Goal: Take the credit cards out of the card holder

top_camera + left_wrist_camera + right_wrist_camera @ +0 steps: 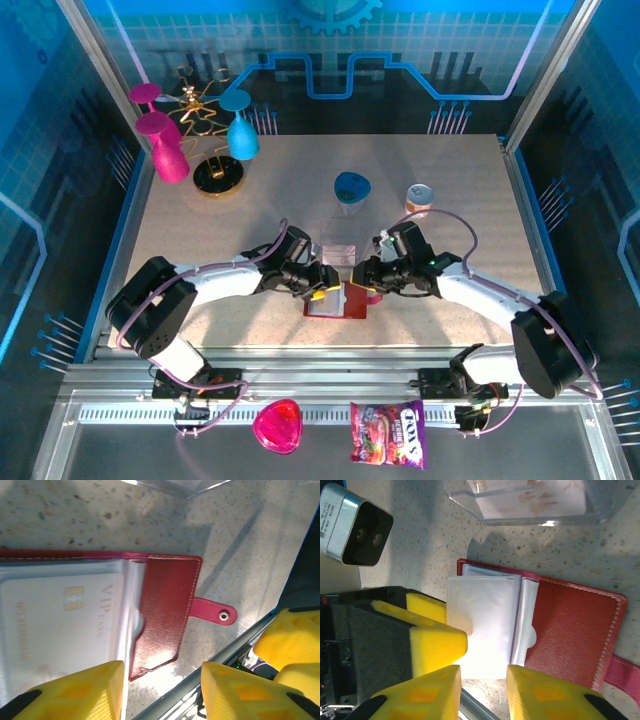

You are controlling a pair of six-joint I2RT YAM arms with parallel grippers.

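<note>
**A:** so where's the card holder (343, 301) sitting?

**B:** It's flat open on the counter (450, 190) between the arms. Long axis runs left-right, strap tab (216, 613) toward the right arm, pale VIP card (55, 625) pocketed. The left end effector (160, 680) and right end effector (484, 680) both have fingers parted, gripping nothing.

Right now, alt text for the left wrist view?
An open dark red card holder lies flat on the speckled table, with a pale card printed VIP inside its clear pocket and its snap strap pointing right. The left gripper shows yellow jaws standing open at the bottom, one in front of the pocket.
</note>
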